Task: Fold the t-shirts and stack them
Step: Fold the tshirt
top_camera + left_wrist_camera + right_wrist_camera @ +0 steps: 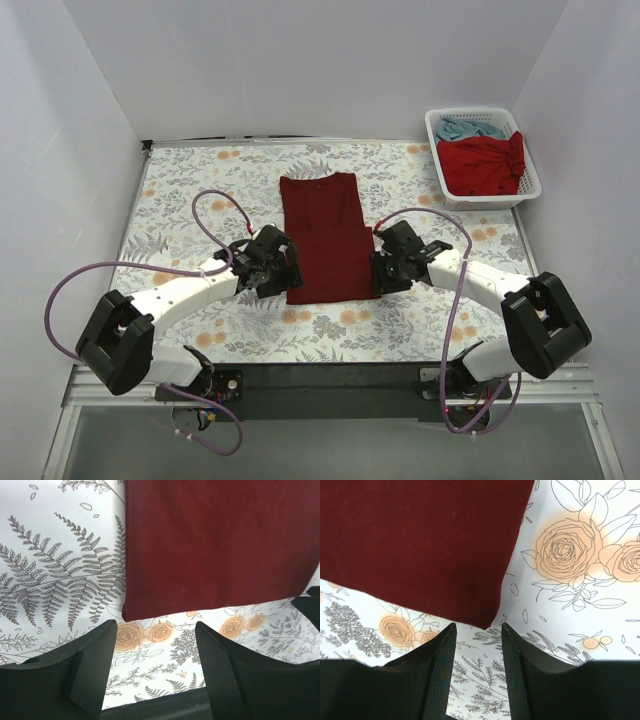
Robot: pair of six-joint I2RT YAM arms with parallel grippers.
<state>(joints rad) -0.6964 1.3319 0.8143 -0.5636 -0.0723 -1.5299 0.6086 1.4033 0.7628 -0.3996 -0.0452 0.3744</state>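
The large dark maroon cloth t-shirt (325, 240) lies flat in the middle of the table on the floral-patterned table cloth (180, 200). It is folded into a long narrow rectangle with its collar at the far end. The left pincer (272, 268) sits just beside the near left corner of the hem and the right pincer (385, 268) just beside the near right corner. Both have their fingers apart and grip nothing. In the right wrist view the corner points into the gap between the fingers, though I cannot tell whether they touch it. The brighter red t-shirt (485, 165) and the light blue t-shirt (465, 128) wait crumpled in the white plastic lattice basket (487, 201) at the far right.

The next move is probably a lengthwise fold, bringing the hem up towards the collar. A shallow pinch could catch only the top layer, and the side folds would fall open. Too deep a pinch could snag the table cloth and drag it along. If one arm lifts ahead of the other, the fold will come out skewed.
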